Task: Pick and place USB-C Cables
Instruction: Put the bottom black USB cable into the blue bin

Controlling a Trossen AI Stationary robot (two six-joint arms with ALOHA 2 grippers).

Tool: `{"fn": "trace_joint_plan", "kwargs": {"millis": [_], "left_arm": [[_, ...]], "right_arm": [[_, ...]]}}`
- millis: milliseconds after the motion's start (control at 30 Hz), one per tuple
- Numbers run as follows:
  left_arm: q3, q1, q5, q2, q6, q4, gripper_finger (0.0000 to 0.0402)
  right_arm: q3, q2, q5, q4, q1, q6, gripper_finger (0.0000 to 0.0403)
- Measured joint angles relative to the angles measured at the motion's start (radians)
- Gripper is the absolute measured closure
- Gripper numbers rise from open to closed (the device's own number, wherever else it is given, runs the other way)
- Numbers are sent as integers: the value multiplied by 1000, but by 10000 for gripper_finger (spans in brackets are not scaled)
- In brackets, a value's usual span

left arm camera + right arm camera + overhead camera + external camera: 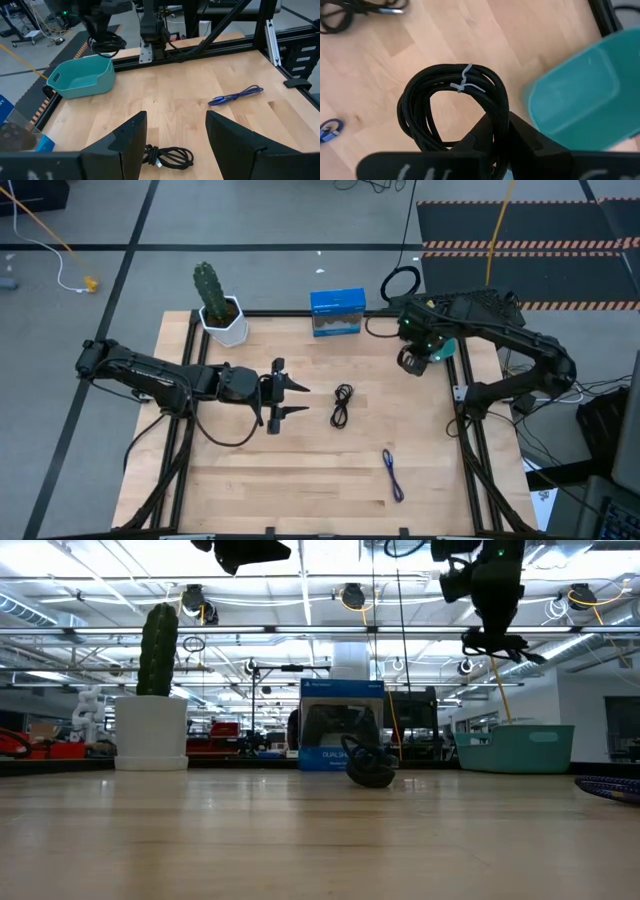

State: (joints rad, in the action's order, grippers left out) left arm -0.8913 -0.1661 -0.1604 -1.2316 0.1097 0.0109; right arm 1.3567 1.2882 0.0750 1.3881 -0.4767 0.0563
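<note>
Right gripper (496,131): clamped on a black cable bundle (452,107), held in the air just beside the teal bin (580,95), near the table's far right edge.
Left gripper (292,400): fingers spread wide, empty, high over the table (300,470), pointing at a second black cable (342,404) lying mid-table.
Blue-purple cable (393,474): flat on the wood, nearer the front right.
Far edge: potted cactus (215,302), blue box (337,312).

- Bundled cable (342,404): table centre, just right of left gripper (296,400).
- Second cable (393,475): nearer front right.
- Bin (81,76): right rear edge, under right gripper (411,361).
</note>
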Motion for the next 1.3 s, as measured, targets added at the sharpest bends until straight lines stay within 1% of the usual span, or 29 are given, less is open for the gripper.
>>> {"fn": "trace_joint_plan", "kwargs": {"millis": [167,567,700,833,967,1033,1100,1167,1300], "left_arm": [[0,0,0,0,0,0,197],[0,0,0,0,-1,1,197],[0,0,0,0,-2,1,197],[0,0,0,0,-3,1,197],[0,0,0,0,-3,1,197],[0,0,0,0,-3,1,197],[0,0,0,0,-3,1,197],[0,0,0,0,-3,1,197],[0,0,0,0,-3,1,197]], "right_arm": [[0,40,1,-6,-91,-28,378],[0,202,2,-27,-381,-145,378],[0,243,5,-73,-476,-149,378],[0,254,6,-168,-553,-130,378],[0,254,8,-232,-602,-96,378],[0,254,27,-251,-617,-42,378],[0,254,59,-270,-622,22,378],[0,254,60,-272,-622,71,378],[-11,254,59,-283,-619,119,378]]}}
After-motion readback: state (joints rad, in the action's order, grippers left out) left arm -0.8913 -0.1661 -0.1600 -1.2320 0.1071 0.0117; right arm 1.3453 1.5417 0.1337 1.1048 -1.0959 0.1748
